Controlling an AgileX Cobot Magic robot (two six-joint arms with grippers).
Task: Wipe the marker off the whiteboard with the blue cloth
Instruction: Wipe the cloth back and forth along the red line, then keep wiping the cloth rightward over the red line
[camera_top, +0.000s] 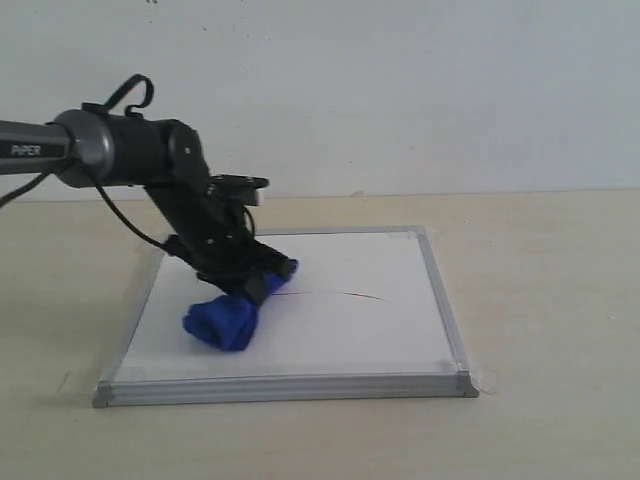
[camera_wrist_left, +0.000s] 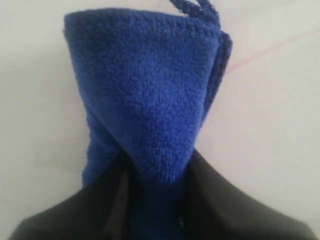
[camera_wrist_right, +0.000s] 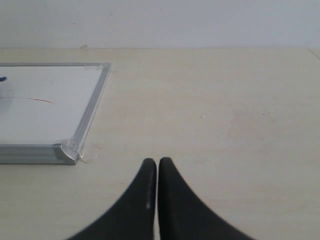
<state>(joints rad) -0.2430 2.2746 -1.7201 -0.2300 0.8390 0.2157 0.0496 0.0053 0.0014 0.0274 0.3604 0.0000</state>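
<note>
We're gripping the blue cloth in the left claw, bundle sitting just below it on the whiteboard. The marker is running out beside the claw, so we're planning flat, firm sweeps.

Whiteboard: one. Desk under it: one. Blue cloth: one, a single bundle. Marker: one thin dark red line. Grey corner caps: two clear on the near edge; far corners too small to count. Arm: one in the exterior view. Jaws: two black pairs, left jaws and right jaws, one pair per wrist view.
</note>
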